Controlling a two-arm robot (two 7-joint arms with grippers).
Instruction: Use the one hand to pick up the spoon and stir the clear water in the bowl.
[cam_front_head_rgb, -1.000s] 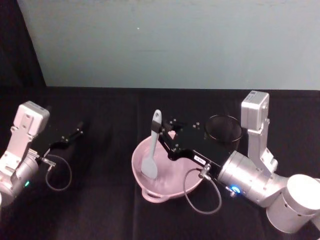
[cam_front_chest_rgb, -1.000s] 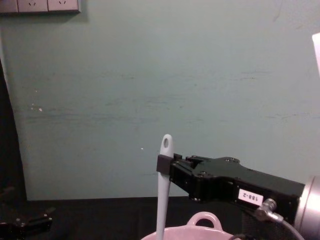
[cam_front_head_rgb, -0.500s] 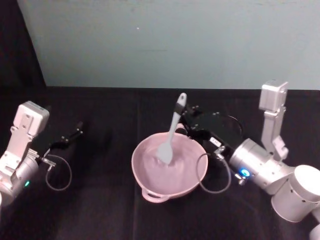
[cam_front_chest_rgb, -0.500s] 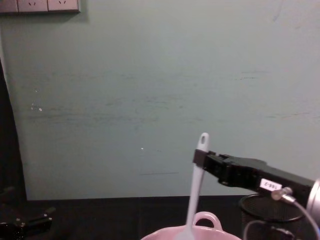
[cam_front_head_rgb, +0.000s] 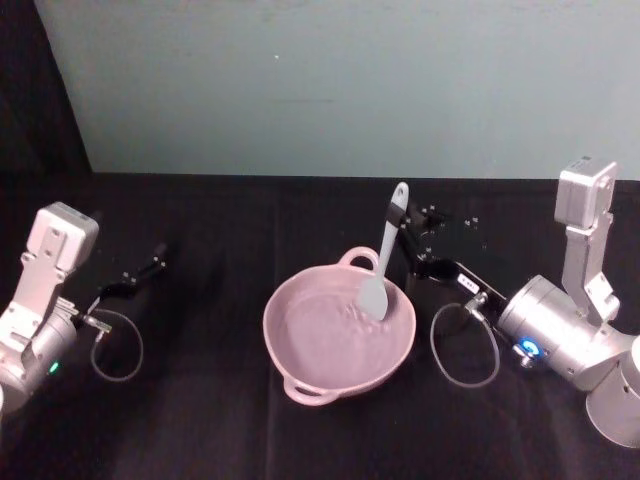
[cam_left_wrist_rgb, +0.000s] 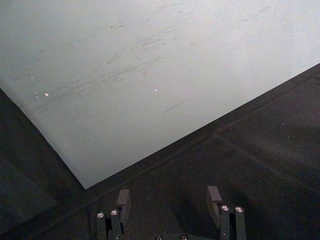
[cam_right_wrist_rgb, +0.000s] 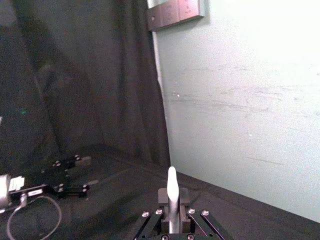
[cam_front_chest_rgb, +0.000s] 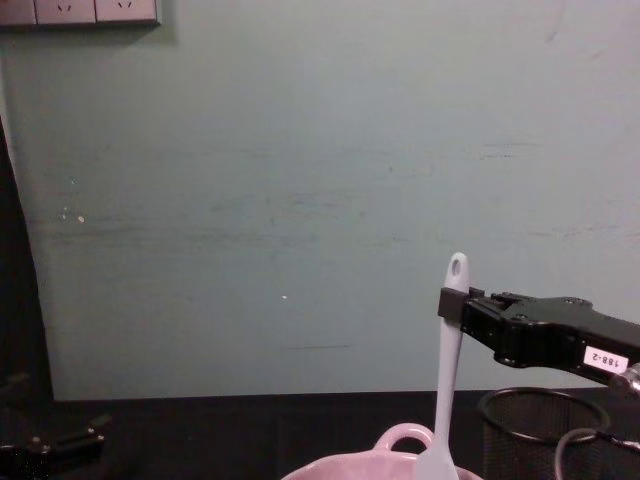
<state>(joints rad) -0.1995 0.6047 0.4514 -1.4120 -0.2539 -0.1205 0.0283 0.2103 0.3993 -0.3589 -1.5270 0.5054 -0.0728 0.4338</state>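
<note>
Right claw (cam_front_head_rgb: 402, 232) clamped on the upper handle of the spoon (cam_front_head_rgb: 384, 258), just below the hole in its end. In the right wrist view the two fingers (cam_right_wrist_rgb: 162, 196) press against the white handle (cam_right_wrist_rgb: 171, 186) from both sides. This claw hangs above the bowl's far right rim, its black body with the small white label running back to the right of the bowl. The spoon stands nearly upright, top tipped slightly away from the bowl's centre, paddle blade down inside the bowl (cam_front_head_rgb: 270, 335) at its right inner side. From the chest view the spoon (cam_front_chest_rgb: 447, 370) drops in front of the pink rim (cam_front_chest_rgb: 345, 466), beside the loop handle on the bowl's far edge. Faint glints lie on the water by the blade. A grey cable (cam_front_head_rgb: 465, 345) loops above the worktop (cam_front_head_rgb: 220, 420) right of the bowl. A black wire-mesh cup (cam_front_chest_rgb: 530, 420) stands right of the bowl, under the claw (cam_front_chest_rgb: 455, 305). Left claw (cam_front_head_rgb: 158, 257) sits idle well left of the bowl, low over the worktop, its fingers (cam_left_wrist_rgb: 122, 199) apart with nothing between them.
</note>
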